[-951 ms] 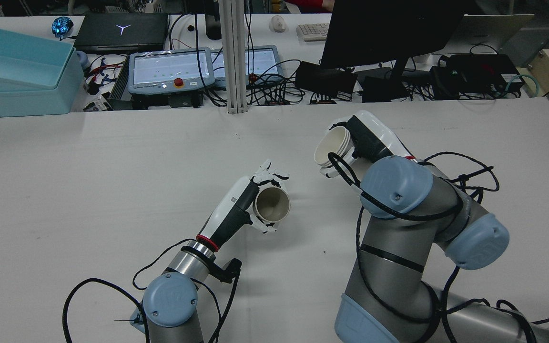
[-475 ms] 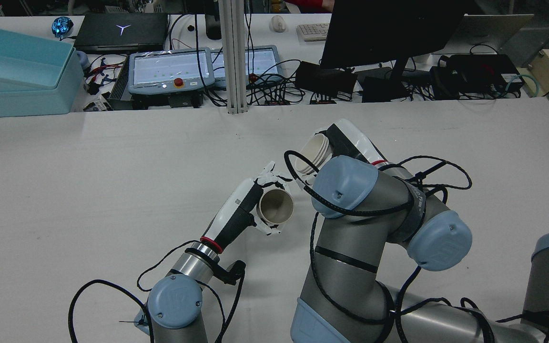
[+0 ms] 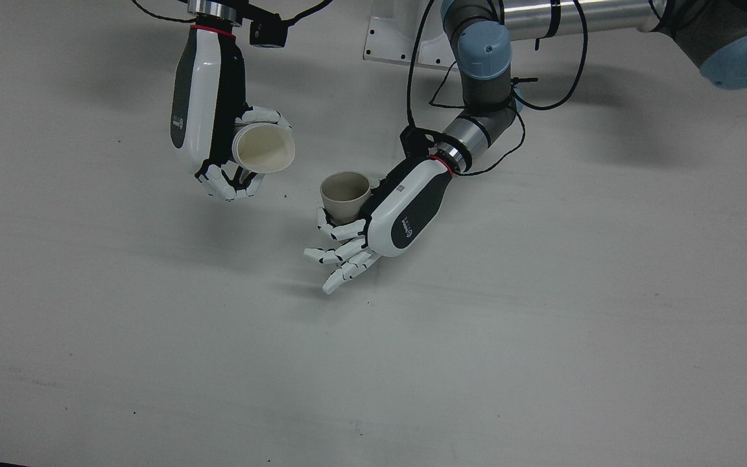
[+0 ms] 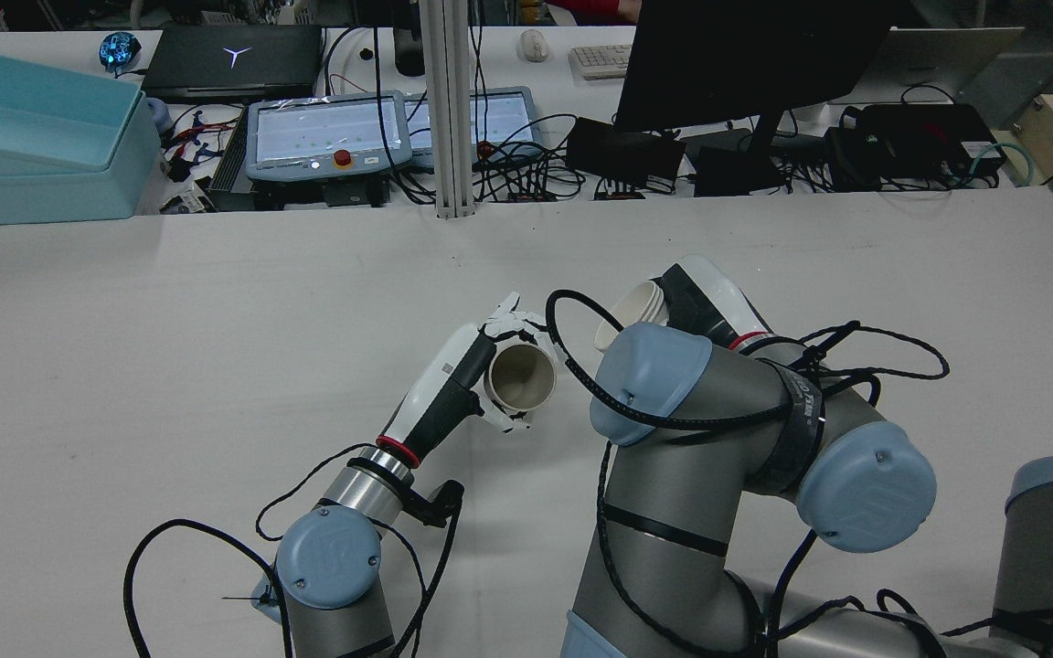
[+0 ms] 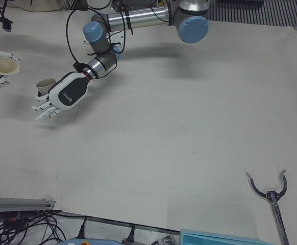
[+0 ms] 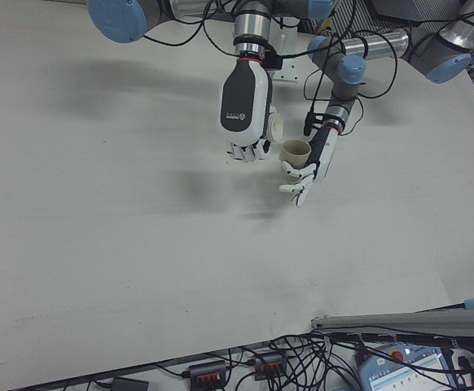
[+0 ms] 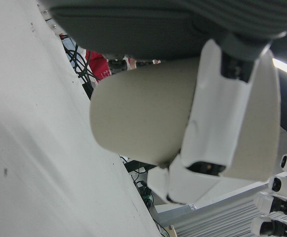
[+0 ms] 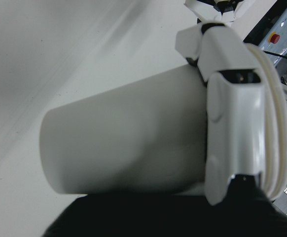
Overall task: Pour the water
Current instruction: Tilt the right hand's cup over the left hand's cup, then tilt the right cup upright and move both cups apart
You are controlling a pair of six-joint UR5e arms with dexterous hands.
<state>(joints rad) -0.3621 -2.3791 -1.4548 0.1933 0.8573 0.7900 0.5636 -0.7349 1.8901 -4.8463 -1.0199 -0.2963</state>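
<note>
Front view, looking almost straight down: the right hand point(image 3: 218, 139) grasps a white paper cup point(image 3: 264, 148) around its wall, tipped so its mouth faces the other cup. The left hand point(image 3: 373, 217) grasps a tan cup point(image 3: 345, 193) upright, with some fingers point(image 3: 338, 258) splayed loose below it. Both cups are held above the bare white table point(image 3: 542, 324), near each other but apart.

Rear view: the tan cup point(image 4: 521, 376) sits in the left hand point(image 4: 467, 384), mouth up and looking empty inside. The white cup point(image 4: 632, 311) is tilted toward it, partly hidden behind the right arm.

Left-front view: the left hand point(image 5: 62, 94) holds the tan cup point(image 5: 45, 84); the white cup point(image 5: 4, 64) shows at the picture's left edge.

Right-front view: the right hand point(image 6: 247, 106) hangs just beside the tan cup point(image 6: 296, 149), the white cup point(image 6: 274, 125) between them.

Left hand view: fingers point(image 7: 227, 123) wrap the tan cup point(image 7: 138, 116), a smooth, matte, tapered wall.

Right hand view: fingers point(image 8: 232, 118) clamp the white cup point(image 8: 128, 138) near its ridged, rolled rim, which looks like several nested cups.

Judged from this, both cups are light, thin and easily crushed; a gentle grip around the mid wall, below the stiffer rim, seems safest. Whether the white cup holds water cannot be told.
</note>
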